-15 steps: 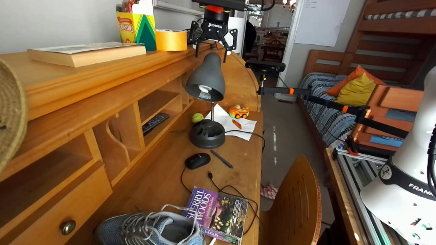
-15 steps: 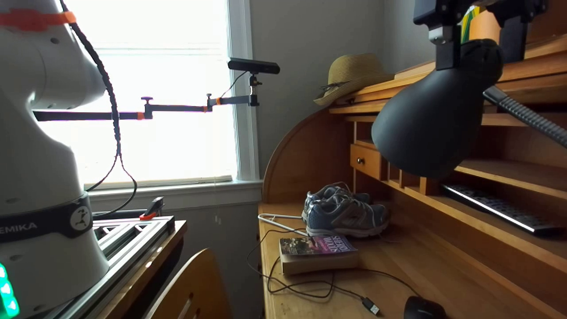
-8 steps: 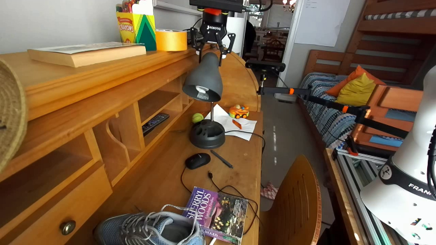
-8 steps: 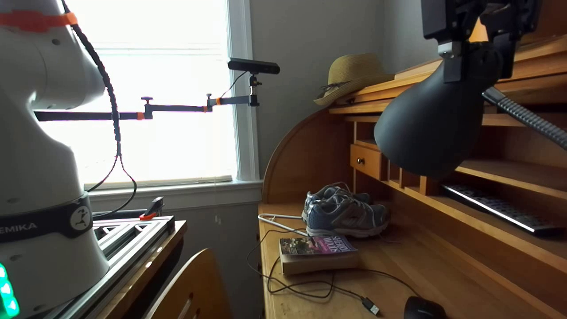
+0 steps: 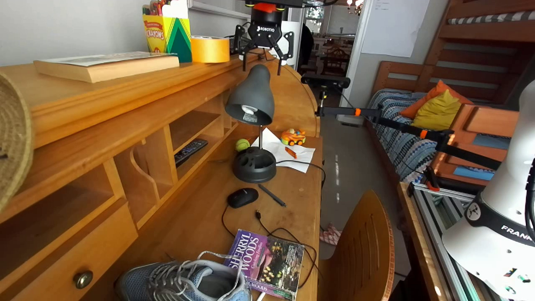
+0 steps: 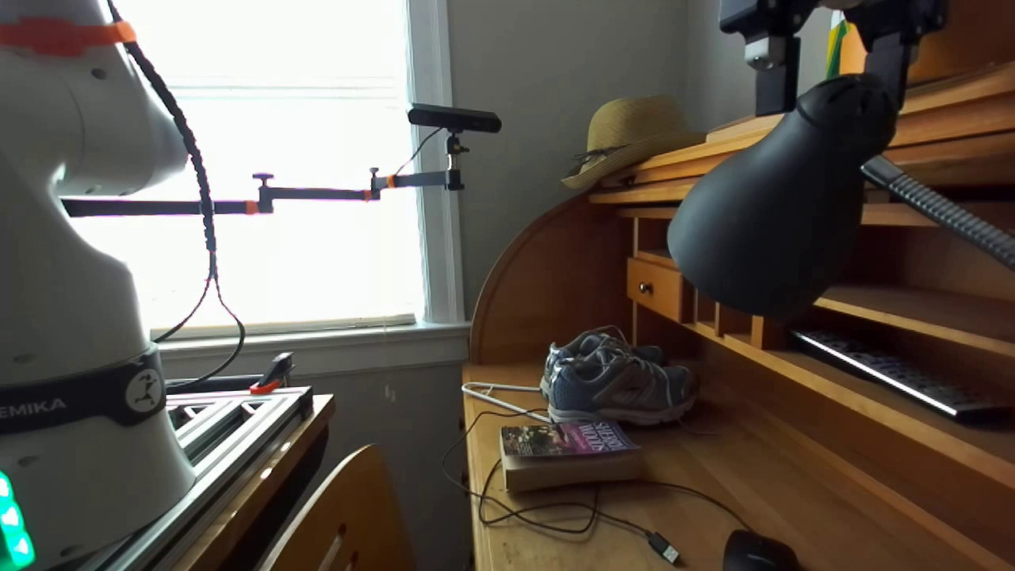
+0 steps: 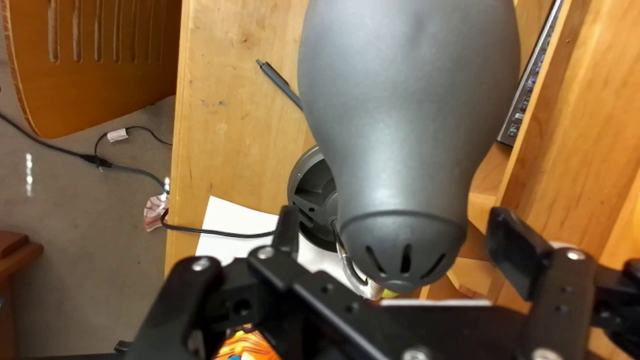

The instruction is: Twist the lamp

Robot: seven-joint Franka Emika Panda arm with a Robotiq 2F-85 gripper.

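One desk lamp (image 5: 256, 97) stands on the counter (image 5: 301, 207), its shade (image 6: 773, 210) barely shifted, as my one hand (image 5: 261, 72), raised and spread wide since half a second ago, straddles the shade's narrow top without gripping it; the twist, I judge, needs a fresh grasp. Close by are one pen (image 5: 271, 195), one computer mouse (image 5: 242, 197), one tennis ball (image 5: 242, 144), one toy car (image 5: 293, 137); farther out, one Sherryl Woods paperback (image 5: 267, 261) and, in an exterior view, two sneakers (image 6: 622, 392).
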